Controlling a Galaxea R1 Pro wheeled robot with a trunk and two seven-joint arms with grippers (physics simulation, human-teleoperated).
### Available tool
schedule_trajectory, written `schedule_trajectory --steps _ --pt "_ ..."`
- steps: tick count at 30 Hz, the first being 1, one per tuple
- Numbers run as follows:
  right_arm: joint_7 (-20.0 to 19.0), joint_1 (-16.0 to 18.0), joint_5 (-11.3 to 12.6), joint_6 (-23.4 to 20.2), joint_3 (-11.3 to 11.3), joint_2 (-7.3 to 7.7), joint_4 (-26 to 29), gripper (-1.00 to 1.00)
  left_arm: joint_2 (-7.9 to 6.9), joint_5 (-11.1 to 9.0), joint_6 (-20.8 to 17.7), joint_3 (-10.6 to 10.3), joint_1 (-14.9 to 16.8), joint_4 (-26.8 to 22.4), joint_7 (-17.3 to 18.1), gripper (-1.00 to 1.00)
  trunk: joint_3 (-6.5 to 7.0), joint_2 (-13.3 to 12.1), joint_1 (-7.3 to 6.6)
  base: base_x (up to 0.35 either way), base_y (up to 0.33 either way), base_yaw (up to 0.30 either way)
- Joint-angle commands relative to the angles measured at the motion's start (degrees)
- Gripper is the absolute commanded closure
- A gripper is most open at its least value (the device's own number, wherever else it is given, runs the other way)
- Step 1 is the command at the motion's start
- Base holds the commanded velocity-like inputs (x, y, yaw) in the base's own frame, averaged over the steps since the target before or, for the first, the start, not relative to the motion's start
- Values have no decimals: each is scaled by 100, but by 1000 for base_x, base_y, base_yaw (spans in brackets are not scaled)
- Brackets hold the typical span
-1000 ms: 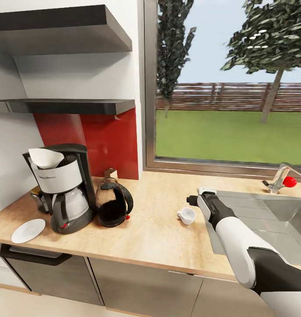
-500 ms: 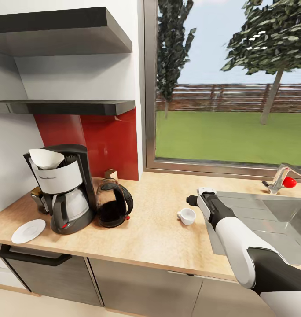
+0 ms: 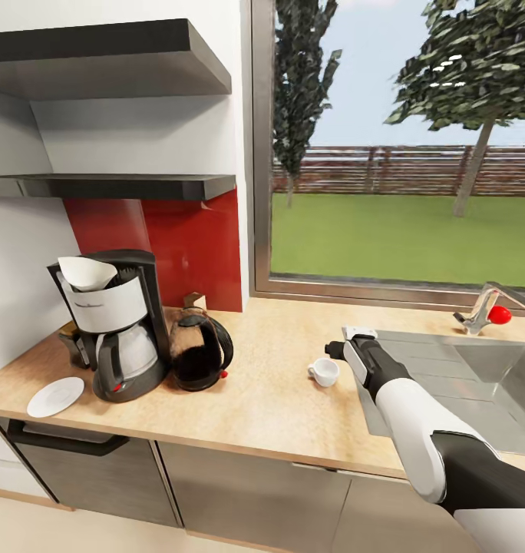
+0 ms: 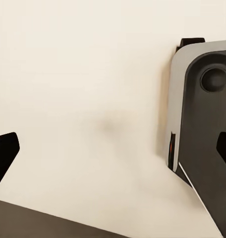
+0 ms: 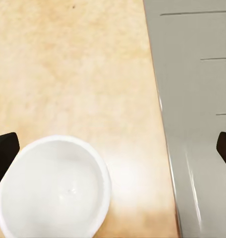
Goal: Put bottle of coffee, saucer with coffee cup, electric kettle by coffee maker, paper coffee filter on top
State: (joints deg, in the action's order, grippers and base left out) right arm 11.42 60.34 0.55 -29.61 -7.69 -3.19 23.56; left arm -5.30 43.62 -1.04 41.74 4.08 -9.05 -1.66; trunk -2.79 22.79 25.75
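The black coffee maker (image 3: 113, 330) stands at the counter's left with a white paper filter (image 3: 86, 273) on top. A dark electric kettle (image 3: 199, 353) sits right beside it, and a white saucer (image 3: 55, 396) lies bare in front of it to the left. A brownish jar (image 3: 67, 336), perhaps the coffee bottle, peeks out behind the maker. The white coffee cup (image 3: 324, 372) (image 5: 53, 188) stands upright by the sink. My right gripper (image 3: 333, 352) (image 5: 113, 153) hovers open just above it, the cup off to one side of its fingers. My left gripper (image 4: 113, 153) is open and holds nothing.
A steel sink (image 3: 477, 384) with a faucet (image 3: 481, 311) and red knob lies right of the cup. Two dark shelves (image 3: 109, 184) hang over the coffee maker, and a small brown box (image 3: 192, 301) stands behind the kettle. In the left wrist view, a grey robot part (image 4: 202, 134) sits over pale floor.
The head view has shifted slightly, so the coffee maker, kettle and saucer sit a little further right in the picture. My right arm stays by the cup.
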Motion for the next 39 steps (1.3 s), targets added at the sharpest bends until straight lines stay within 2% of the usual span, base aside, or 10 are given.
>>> schedule_trajectory --steps 1,23,29,39 --pt "19 4 7 -24 -22 -5 9 -100 0 33 -11 18 5 0 -10 -100 -13 13 4 0 0 0" --pt "19 4 15 10 -22 -12 -192 -100 -1 33 -10 20 6 -6 -10 -100 -13 13 4 -25 0 -32" --pt "19 4 8 438 -22 -1 -474 -100 3 33 -11 18 6 -1 -10 -100 -13 13 4 0 0 0" --pt "27 4 7 516 -25 3 -585 -100 3 33 -11 18 6 0 -10 -100 -13 13 4 11 0 0"
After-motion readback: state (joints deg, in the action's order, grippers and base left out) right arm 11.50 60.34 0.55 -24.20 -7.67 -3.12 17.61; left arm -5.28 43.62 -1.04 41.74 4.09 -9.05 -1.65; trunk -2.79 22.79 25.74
